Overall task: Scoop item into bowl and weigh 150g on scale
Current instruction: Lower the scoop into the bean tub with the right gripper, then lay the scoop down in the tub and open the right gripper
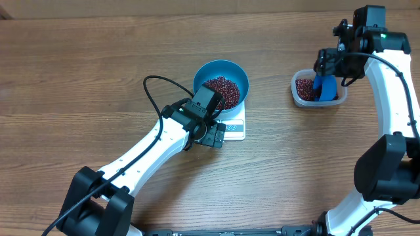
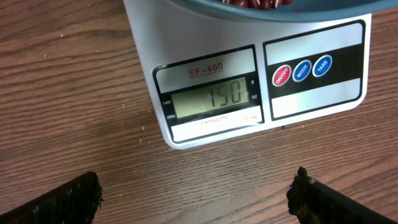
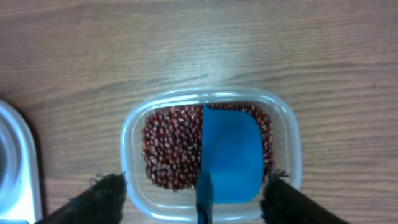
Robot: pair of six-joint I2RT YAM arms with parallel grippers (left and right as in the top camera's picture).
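The blue bowl (image 1: 226, 67) stands on the white scale (image 1: 235, 128) and holds a heap of red-brown beans (image 1: 221, 87). In the left wrist view the scale (image 2: 311, 74) shows 150 on its display, and the bowl's near rim shows at the top edge. My left gripper (image 1: 213, 136) (image 2: 198, 199) hovers wide open over bare table just in front of the scale. My right gripper (image 1: 326, 65) (image 3: 194, 186) hangs open above the clear tub (image 3: 127, 143). The blue scoop (image 3: 231, 152) lies on the beans (image 3: 171, 146) in the tub, its handle between my fingers, untouched.
The clear tub (image 1: 296, 92) sits at the right of the wooden table, a short gap from the scale. A pale rounded edge (image 3: 12, 162) shows at the left border of the right wrist view. A black cable (image 1: 154, 88) loops over the table left of the bowl.
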